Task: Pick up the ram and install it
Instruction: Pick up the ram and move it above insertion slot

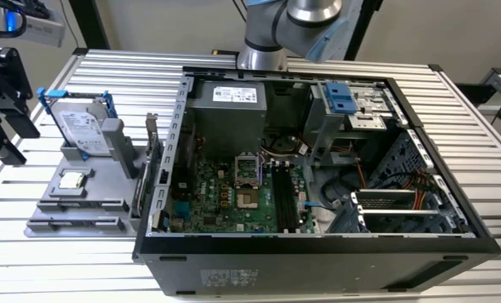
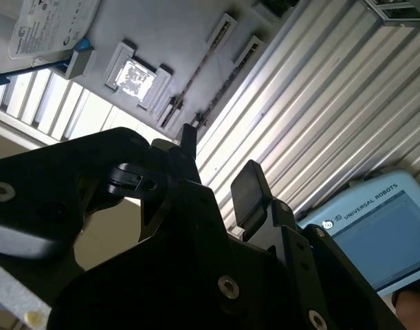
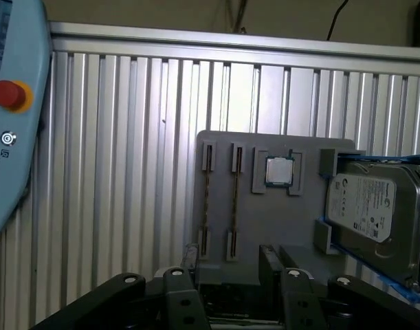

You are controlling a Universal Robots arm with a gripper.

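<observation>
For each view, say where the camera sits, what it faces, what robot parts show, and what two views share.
Exterior view: off the arm, looking down into the computer case; arm shows.
First wrist view: at the wrist, facing the tray; open end effector shows.
Second wrist view: at the wrist, facing that tray; end effector shows.
Wrist views share the ram.

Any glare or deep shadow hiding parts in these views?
Second wrist view: glare whitens the chip, and the gripper is a dark silhouette. First wrist view: tray evenly lit. Exterior view: case interior shaded, motherboard readable.
</observation>
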